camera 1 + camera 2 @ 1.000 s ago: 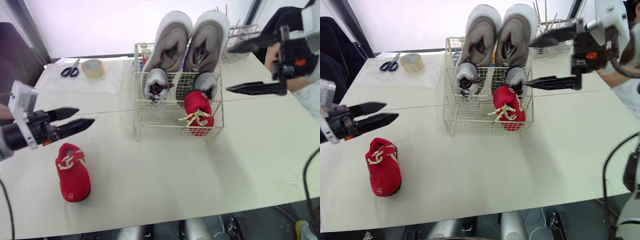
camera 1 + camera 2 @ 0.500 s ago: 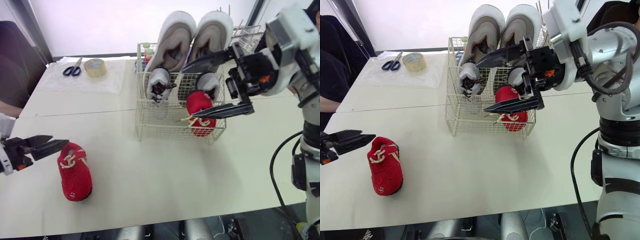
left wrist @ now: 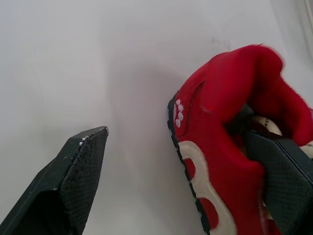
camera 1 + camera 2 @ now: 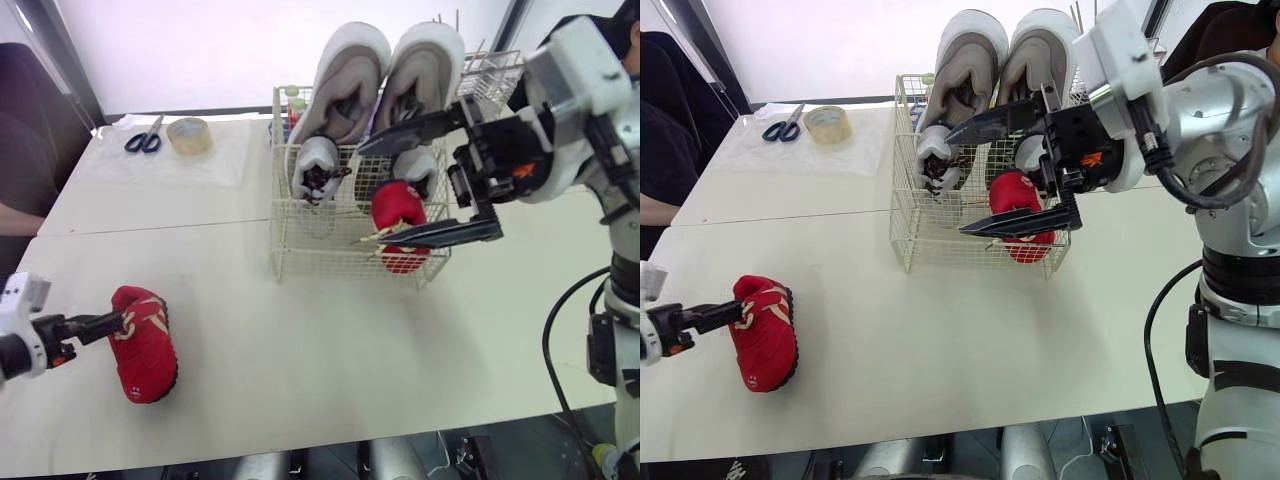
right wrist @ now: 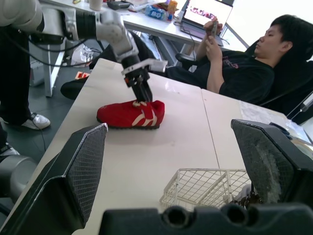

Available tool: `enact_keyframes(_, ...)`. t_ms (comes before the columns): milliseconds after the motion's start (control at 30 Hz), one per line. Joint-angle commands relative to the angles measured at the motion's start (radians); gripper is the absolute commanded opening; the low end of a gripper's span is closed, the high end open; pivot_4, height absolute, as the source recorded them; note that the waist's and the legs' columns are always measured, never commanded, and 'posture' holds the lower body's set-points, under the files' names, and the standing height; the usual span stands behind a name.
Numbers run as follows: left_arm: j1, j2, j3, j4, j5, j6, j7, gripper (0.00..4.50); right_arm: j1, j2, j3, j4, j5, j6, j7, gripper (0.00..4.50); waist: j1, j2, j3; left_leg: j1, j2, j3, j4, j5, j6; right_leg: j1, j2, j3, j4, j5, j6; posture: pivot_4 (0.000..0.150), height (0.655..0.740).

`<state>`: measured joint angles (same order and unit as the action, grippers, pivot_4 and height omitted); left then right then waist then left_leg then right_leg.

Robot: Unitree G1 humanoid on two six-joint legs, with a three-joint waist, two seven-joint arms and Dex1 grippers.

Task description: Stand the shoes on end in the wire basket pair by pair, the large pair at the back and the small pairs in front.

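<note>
- On the near left of the table (image 4: 300, 350), your left gripper (image 4: 108, 325) is at the loose red shoe (image 4: 145, 345), which lies well apart from the wire basket (image 4: 285, 262).
- Its jaws stand apart. The left wrist view shows one finger (image 3: 281, 166) at the shoe's opening and the other finger (image 3: 83, 164) outside over bare table. The collar is between them but is not clamped.
- Far in the basket, the large grey pair (image 4: 345, 80) stands on end at the back. The small grey pair (image 4: 315, 165) stands in front of it, and the red partner (image 4: 398, 215) stands at the front right.
- Your right gripper (image 4: 362, 195) hangs with its jaws wide apart just before the basket, and it holds nothing.
- I judge that the step in hand is picking up the last shoe. Next you need to close the left jaws on the collar and lift. Then carry the shoe to the front of the basket, to the left of its partner, and set it on end without catching the wires.
</note>
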<state>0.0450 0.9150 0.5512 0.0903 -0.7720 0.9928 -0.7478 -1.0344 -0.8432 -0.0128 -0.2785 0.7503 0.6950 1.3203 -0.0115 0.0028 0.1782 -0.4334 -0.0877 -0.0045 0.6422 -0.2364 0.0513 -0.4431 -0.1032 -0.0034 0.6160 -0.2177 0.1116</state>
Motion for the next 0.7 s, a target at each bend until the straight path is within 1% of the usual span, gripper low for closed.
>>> enact_keyframes(33, -0.052, -0.032, -0.052, 0.055, 0.054, -0.005, 0.052, 4.25, -0.013, -0.012, -0.030, -0.023, 0.013, 0.000, -0.016, 4.49, 0.004, 0.003, -0.002, 0.000, 0.000, 0.000, 0.000, 0.000, 0.000, 0.000, 0.000, 0.000, 0.000, 0.000, 0.000, 0.150, 0.7400)
enact_keyframes(100, -0.094, -0.056, -0.067, 0.075, 0.062, 0.002, 0.070, 3.63, -0.017, -0.013, -0.031, -0.021, 0.014, 0.001, -0.021, 4.50, 0.006, 0.004, -0.003, 0.001, 0.000, 0.000, 0.000, 0.000, 0.000, 0.001, 0.000, 0.000, 0.001, 0.000, 0.000, 0.150, 0.7400)
enact_keyframes(133, -0.112, -0.066, -0.071, 0.084, 0.065, 0.004, 0.072, 3.12, -0.018, -0.014, -0.031, -0.020, 0.014, 0.002, -0.024, 4.50, 0.006, 0.004, -0.003, 0.001, 0.000, 0.000, 0.000, 0.000, 0.000, 0.001, 0.000, 0.000, 0.001, 0.000, 0.000, 0.150, 0.7400)
enact_keyframes(167, -0.129, -0.076, -0.075, 0.094, 0.068, 0.005, 0.073, 2.71, -0.017, -0.016, -0.031, -0.021, 0.014, 0.002, -0.026, 4.50, 0.006, 0.004, -0.003, 0.001, 0.000, 0.000, 0.001, 0.000, 0.000, 0.001, 0.000, 0.000, 0.002, 0.000, 0.000, 0.150, 0.7400)
enact_keyframes(233, -0.153, -0.090, -0.077, 0.093, 0.065, 0.016, 0.073, 1.67, -0.014, -0.023, -0.033, -0.023, 0.013, 0.006, -0.029, 4.50, 0.007, 0.004, -0.003, 0.001, 0.000, 0.000, 0.001, 0.000, 0.000, 0.001, 0.000, 0.000, 0.002, 0.000, 0.000, 0.150, 0.7400)
enact_keyframes(333, -0.172, -0.100, -0.051, 0.032, 0.032, 0.033, 0.073, 0.26, 0.001, -0.050, -0.045, -0.028, 0.016, 0.023, -0.029, 4.50, 0.017, 0.005, -0.004, 0.001, 0.000, 0.000, 0.002, 0.000, 0.000, 0.001, 0.000, 0.000, 0.003, 0.000, 0.000, 0.150, 0.7400)
enact_keyframes(367, -0.181, -0.105, -0.029, -0.012, 0.003, 0.041, 0.071, 0.03, 0.011, -0.065, -0.053, -0.030, 0.020, 0.030, -0.026, 4.50, 0.020, 0.005, -0.004, 0.001, 0.000, 0.000, 0.002, 0.000, 0.000, 0.001, 0.000, 0.000, 0.003, 0.000, 0.000, 0.150, 0.7400)
enact_keyframes(400, -0.198, -0.114, -0.002, -0.072, -0.030, 0.038, 0.074, 0.03, 0.027, -0.089, -0.060, -0.034, 0.023, 0.039, -0.020, 4.50, 0.024, 0.004, -0.003, 0.001, 0.000, 0.000, 0.002, 0.000, 0.000, 0.001, 0.000, 0.000, 0.003, 0.000, 0.000, 0.150, 0.7400)
enact_keyframes(467, -0.287, -0.140, 0.059, -0.225, -0.136, 0.046, 0.127, 0.03, 0.075, -0.147, -0.077, -0.042, 0.028, 0.065, -0.004, 4.50, 0.031, -0.001, -0.002, 0.000, 0.000, 0.000, 0.003, 0.000, 0.000, 0.002, -0.001, 0.000, 0.001, 0.000, 0.000, 0.150, 0.7400)
enact_keyframes(533, -0.366, -0.171, 0.088, -0.342, -0.202, 0.017, 0.178, 0.03, 0.121, -0.188, -0.091, -0.051, 0.031, 0.078, 0.001, 4.50, 0.034, -0.009, -0.002, -0.006, 0.001, -0.002, 0.006, 0.000, 0.000, 0.001, 0.000, 0.000, -0.001, 0.000, 0.000, 0.150, 0.7400)
enact_keyframes(633, -0.470, -0.205, 0.071, -0.443, -0.247, -0.020, 0.248, 0.03, 0.172, -0.216, -0.107, -0.058, 0.032, 0.089, -0.010, 4.50, 0.023, -0.010, -0.003, -0.009, 0.000, -0.001, 0.008, 0.000, 0.000, 0.001, -0.001, 0.000, -0.002, 0.002, 0.003, 0.150, 0.7400)
enact_keyframes(700, -0.523, -0.224, 0.033, -0.491, -0.228, -0.078, 0.270, 0.03, 0.197, -0.224, -0.114, -0.060, 0.028, 0.089, -0.022, 4.50, 0.018, -0.009, -0.004, -0.008, -0.001, 0.001, 0.008, 0.000, 0.001, 0.002, -0.002, 0.000, -0.002, 0.003, 0.004, 0.150, 0.7400)
